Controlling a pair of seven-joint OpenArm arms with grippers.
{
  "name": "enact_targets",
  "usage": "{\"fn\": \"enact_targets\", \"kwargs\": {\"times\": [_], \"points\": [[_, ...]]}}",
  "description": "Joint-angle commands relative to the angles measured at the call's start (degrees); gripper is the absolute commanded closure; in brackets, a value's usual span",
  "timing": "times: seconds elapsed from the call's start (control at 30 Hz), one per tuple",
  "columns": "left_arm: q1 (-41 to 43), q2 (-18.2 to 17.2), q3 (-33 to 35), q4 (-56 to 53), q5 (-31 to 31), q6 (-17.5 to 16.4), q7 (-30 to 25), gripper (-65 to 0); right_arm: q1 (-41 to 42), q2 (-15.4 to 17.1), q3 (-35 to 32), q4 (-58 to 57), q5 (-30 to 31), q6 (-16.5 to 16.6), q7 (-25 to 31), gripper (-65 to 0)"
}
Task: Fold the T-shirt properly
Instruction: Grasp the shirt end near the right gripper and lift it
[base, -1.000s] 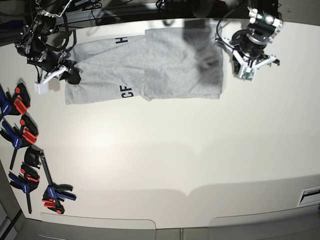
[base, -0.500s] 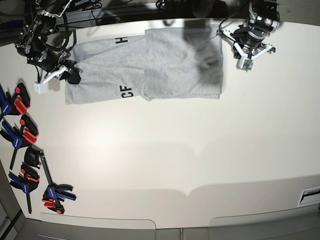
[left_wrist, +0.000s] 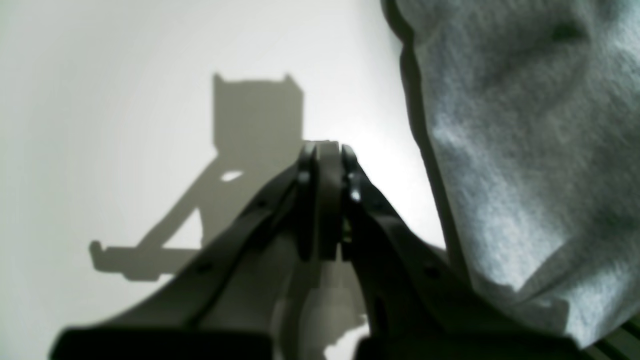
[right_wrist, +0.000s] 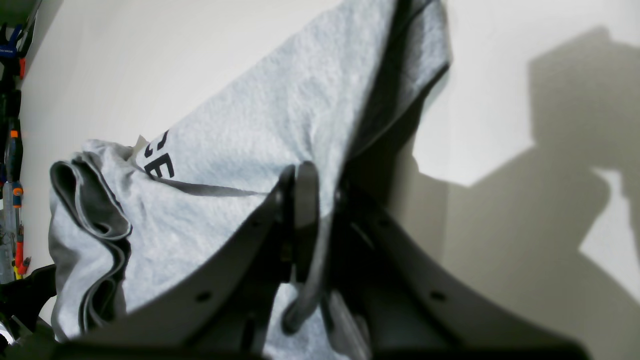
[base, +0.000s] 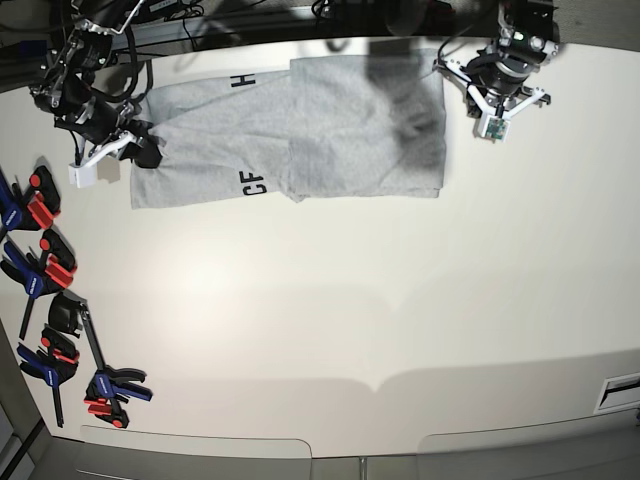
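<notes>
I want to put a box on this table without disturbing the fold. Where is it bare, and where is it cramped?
Bare: the wide stretch of table in front of the T-shirt, from the clamps rightward to the far edge. Cramped: the back strip, where the shirt lies between the right gripper, shut on its edge, and the shut left gripper; also the clamp-lined left edge.

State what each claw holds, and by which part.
Left claw: shut, nothing held. Right claw: shut on the T-shirt, at its left-end edge in base view.
</notes>
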Motion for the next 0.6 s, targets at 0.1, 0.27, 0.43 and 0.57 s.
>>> {"fn": "enact_targets", "kwargs": {"times": [0.1, 0.27, 0.43, 0.57], "points": [[0.0, -0.3, -0.1, 0.7, 0.0, 0.1, -0.9, 0.0, 0.6, 1.1, 0.3, 0.9, 1.7, 0.4, 0.9, 0.0], [0.0, -0.3, -0.1, 0.7, -2.4, -1.5, -1.7, 0.0, 0.6, 1.1, 0.3, 0.9, 1.7, 0.5, 0.9, 0.0], [0.0, -0.3, -0.1, 0.7, -2.4, -2.5, -2.7, 0.0, 0.7, 1.1, 0.3, 0.9, 1.9, 0.4, 0.9, 0.0], [0.0, -0.3, -0.1, 0.6, -2.4, -2.5, -3.4, 0.0, 0.7, 1.1, 0.3, 0.9, 5.7, 0.9, 0.2, 0.0]]}}
